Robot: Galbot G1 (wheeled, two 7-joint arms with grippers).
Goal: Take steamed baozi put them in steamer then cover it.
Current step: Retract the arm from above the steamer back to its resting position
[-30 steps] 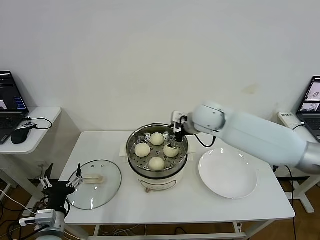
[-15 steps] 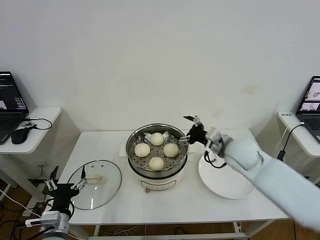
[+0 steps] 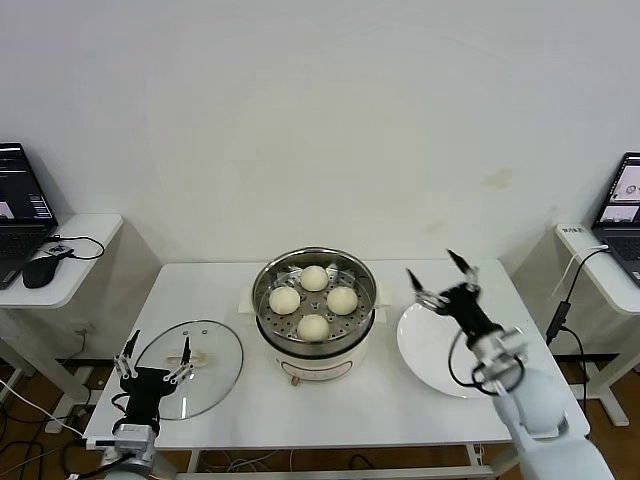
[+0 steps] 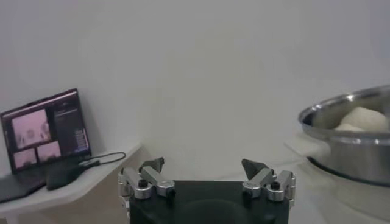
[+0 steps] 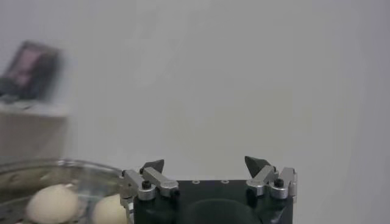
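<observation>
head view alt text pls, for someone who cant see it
Four steamed baozi sit in the uncovered steamer at the centre of a white table. The glass cover lies on the table to its left, with the open left gripper over it. The open right gripper is above a bare white plate.

I see steamer (image 3: 314, 335) at table (image 3: 350, 410) centre, four baozi (image 3: 313, 301) inside basket. Cover (image 3: 195, 365) flat on table left of steamer, apart from it. Plate (image 3: 440, 365) right of steamer. My left gripper (image 3: 156, 352) over cover's near-left edge. My right gripper (image 3: 438, 274) above plate's far side.
</observation>
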